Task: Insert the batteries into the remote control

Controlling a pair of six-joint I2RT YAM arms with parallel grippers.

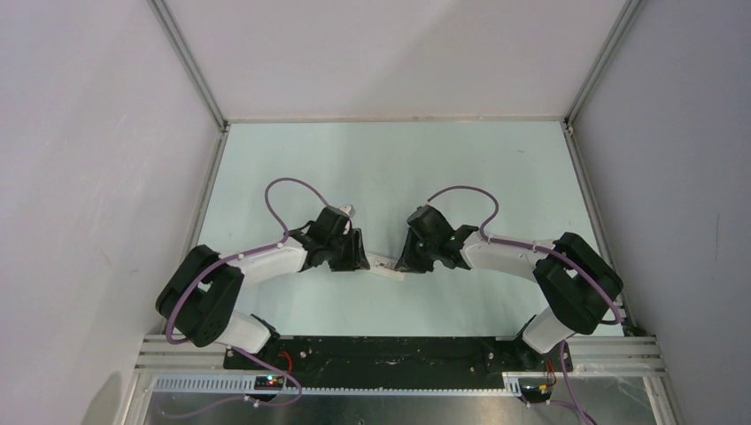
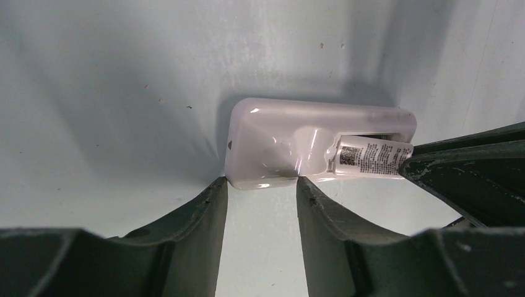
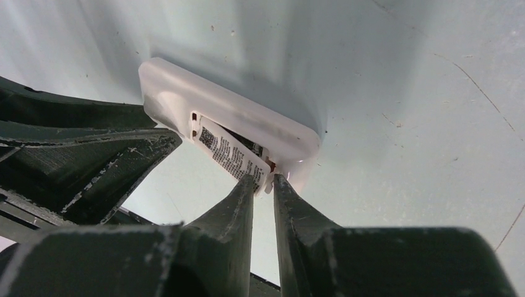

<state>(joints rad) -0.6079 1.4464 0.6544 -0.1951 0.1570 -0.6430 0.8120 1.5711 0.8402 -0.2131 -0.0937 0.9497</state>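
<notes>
The white remote control lies back-up on the table between my two grippers. In the left wrist view the remote control stretches sideways just past my left gripper. Its jaws stand apart with nothing between them, the tips at the remote's near edge. A battery with a white printed label lies slanted in the remote's open recess. My right gripper has its tips nearly together on that battery's near end. From the left wrist the same battery shows, its right end hidden by a right fingertip.
The pale green table is boxed in by white walls on the left, back and right. Purple cables loop above both arms. A metal rail with the arm bases runs along the near edge.
</notes>
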